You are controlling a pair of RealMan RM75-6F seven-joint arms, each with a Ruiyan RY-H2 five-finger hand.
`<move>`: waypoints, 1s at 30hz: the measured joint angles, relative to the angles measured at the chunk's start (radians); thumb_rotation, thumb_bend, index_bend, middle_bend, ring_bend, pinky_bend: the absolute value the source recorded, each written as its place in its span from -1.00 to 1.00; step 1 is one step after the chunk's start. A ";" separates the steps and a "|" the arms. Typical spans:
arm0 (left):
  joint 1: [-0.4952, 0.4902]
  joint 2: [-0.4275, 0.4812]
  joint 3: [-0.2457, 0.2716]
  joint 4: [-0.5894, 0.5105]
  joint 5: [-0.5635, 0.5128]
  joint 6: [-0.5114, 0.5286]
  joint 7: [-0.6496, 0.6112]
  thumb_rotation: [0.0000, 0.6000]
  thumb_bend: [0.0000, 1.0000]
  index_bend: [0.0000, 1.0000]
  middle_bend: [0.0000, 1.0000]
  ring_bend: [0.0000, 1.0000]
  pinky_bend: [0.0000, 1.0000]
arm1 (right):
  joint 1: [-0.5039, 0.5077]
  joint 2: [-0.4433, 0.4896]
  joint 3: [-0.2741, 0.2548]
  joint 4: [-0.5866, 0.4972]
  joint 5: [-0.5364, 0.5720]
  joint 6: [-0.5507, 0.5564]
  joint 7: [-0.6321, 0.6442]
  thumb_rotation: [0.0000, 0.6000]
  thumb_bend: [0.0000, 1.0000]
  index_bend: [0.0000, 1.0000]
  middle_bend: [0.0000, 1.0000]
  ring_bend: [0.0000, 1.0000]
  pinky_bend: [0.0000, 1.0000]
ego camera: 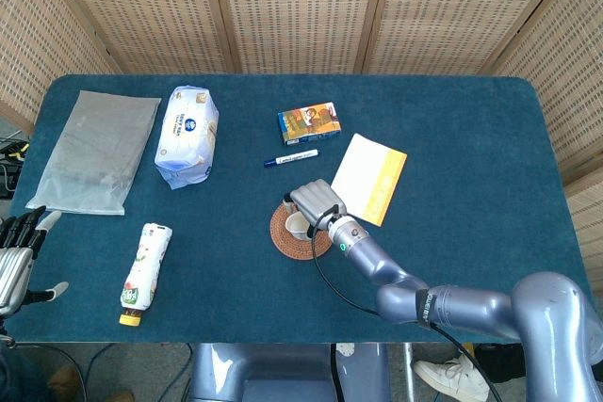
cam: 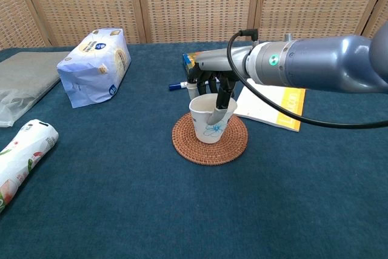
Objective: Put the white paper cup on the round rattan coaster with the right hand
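Observation:
The white paper cup (cam: 208,124) with a blue flower print stands upright on the round rattan coaster (cam: 210,137), near its middle. My right hand (cam: 213,88) holds the cup from above and behind, thumb and fingers around the outside of its wall. In the head view the right hand (ego camera: 316,204) covers only part of the cup (ego camera: 298,224), which sits over the coaster (ego camera: 285,236). My left hand (ego camera: 16,256) hangs off the table's left edge with its fingers apart, holding nothing.
A yellow-and-white booklet (ego camera: 369,177) lies right of the coaster. Behind the coaster lie a blue marker (ego camera: 289,157) and a small orange box (ego camera: 309,122). To the left are a tissue pack (ego camera: 187,135), a grey bag (ego camera: 96,150) and a lying bottle (ego camera: 145,272).

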 measured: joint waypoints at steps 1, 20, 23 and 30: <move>0.000 0.001 0.000 0.000 0.000 0.001 -0.002 1.00 -1.00 -1.00 -1.00 -1.00 -1.00 | 0.007 0.002 -0.006 -0.003 0.023 -0.001 -0.010 1.00 -0.93 -0.83 -0.56 -0.60 -0.19; 0.003 0.009 0.009 -0.002 0.022 0.013 -0.023 1.00 -1.00 -1.00 -1.00 -1.00 -1.00 | -0.004 0.230 -0.022 -0.346 0.020 0.154 -0.019 1.00 -1.00 -1.00 -1.00 -1.00 -1.00; 0.010 0.010 0.012 -0.002 0.046 0.035 -0.027 1.00 -1.00 -1.00 -1.00 -1.00 -1.00 | -0.059 0.286 -0.051 -0.397 -0.073 0.236 -0.016 1.00 -1.00 -1.00 -1.00 -1.00 -1.00; 0.032 -0.002 0.025 0.001 0.094 0.085 -0.019 1.00 -1.00 -1.00 -1.00 -1.00 -1.00 | -0.284 0.339 -0.189 -0.362 -0.484 0.478 0.136 1.00 -1.00 -1.00 -1.00 -1.00 -1.00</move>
